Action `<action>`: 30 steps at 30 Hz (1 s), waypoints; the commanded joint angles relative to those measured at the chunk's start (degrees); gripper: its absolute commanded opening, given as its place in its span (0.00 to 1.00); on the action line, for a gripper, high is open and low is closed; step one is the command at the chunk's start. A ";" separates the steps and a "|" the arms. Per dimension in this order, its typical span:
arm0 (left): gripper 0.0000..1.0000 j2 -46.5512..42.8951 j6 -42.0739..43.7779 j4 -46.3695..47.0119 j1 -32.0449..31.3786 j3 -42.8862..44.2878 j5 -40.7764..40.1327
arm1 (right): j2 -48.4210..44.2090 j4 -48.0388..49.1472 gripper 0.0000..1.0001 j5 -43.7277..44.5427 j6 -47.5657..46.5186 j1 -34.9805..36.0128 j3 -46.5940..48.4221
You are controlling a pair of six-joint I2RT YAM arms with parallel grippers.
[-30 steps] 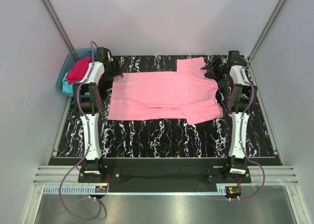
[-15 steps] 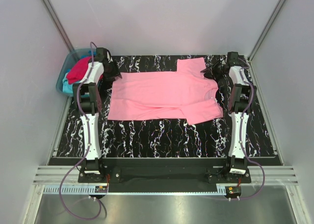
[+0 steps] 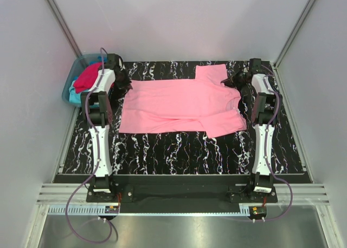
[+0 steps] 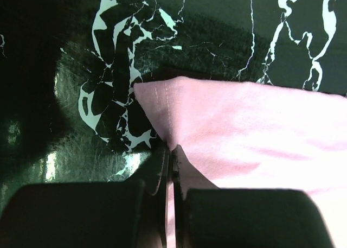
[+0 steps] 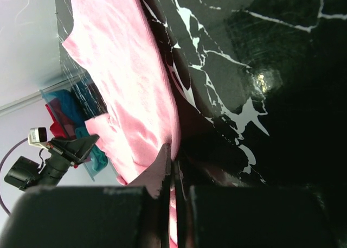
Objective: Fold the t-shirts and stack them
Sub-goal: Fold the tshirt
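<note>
Top external view: left hand [image 3: 126, 85] and right hand [image 3: 229, 81] each pinched closed on opposite ends of pink t-shirt [image 3: 179, 104], flat on surface [image 3: 179, 150].

A pink t-shirt [image 3: 181, 107] lies spread — left hand [image 3: 127, 85], right hand [image 3: 225, 81] at its far edge.

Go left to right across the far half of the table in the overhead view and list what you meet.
plastic tub → left gripper, on the shirt's left corner → pink t-shirt → right gripper, on its right far edge
</note>
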 commanded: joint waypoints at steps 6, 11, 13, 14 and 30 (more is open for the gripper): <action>0.00 -5.44 -1.03 4.16 -0.20 -5.55 -2.31 | -6.50 8.36 0.00 5.78 -2.07 0.50 -7.47; 0.00 -7.72 -1.30 5.30 -0.29 -6.87 -3.28 | -9.67 14.16 0.00 6.39 -1.72 -0.20 -12.39; 0.00 -8.43 -1.65 5.74 -0.20 -7.22 -3.63 | -11.52 17.22 0.00 6.48 -0.75 -0.64 -15.20; 0.00 -8.78 -1.74 5.91 -0.20 -7.66 -3.72 | -12.05 18.11 0.00 6.65 -0.58 -0.81 -16.00; 0.00 -13.88 -2.18 7.67 -1.69 -9.68 -3.37 | -24.27 31.66 0.00 14.13 1.27 -4.50 -30.34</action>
